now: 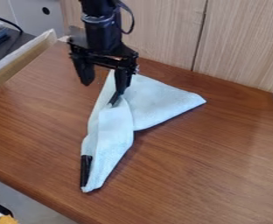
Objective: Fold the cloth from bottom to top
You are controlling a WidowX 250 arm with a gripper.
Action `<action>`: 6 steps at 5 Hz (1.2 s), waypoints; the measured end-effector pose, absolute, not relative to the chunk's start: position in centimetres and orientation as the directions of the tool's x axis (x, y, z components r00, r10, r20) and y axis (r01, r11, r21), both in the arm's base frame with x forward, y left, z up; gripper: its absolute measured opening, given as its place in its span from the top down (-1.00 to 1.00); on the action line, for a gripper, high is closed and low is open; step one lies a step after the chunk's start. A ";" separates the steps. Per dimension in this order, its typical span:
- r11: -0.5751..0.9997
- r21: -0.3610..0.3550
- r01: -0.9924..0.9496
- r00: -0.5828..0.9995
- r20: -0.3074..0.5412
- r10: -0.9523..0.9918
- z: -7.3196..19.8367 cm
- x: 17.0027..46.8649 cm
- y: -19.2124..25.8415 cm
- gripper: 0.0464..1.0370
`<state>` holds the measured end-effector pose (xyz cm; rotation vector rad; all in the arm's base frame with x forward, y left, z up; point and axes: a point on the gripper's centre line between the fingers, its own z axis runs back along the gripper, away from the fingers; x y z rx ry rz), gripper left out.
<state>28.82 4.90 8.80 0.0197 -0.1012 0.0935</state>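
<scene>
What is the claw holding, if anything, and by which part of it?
Nothing: the claw is open at the cloth, its two fingers spread well apart.

No text, label, brand, number or sign can be read anywhere.
</scene>
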 end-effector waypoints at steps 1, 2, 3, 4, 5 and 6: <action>0.993 0.049 -0.105 0.991 0.093 0.100 8.4 26.5 5.1 -0.93; 0.995 0.074 -0.061 0.997 0.048 0.057 6.6 24.4 5.2 -0.93; 0.994 0.101 -0.041 0.999 0.021 0.039 4.8 23.2 5.0 -0.93; 0.995 0.099 -0.003 1.000 0.003 0.003 2.9 22.1 4.1 -0.93; 0.994 0.103 0.027 0.999 -0.021 -0.025 0.9 21.4 3.9 -0.93; 0.993 0.116 0.037 0.999 -0.027 -0.035 0.6 21.6 4.2 -0.83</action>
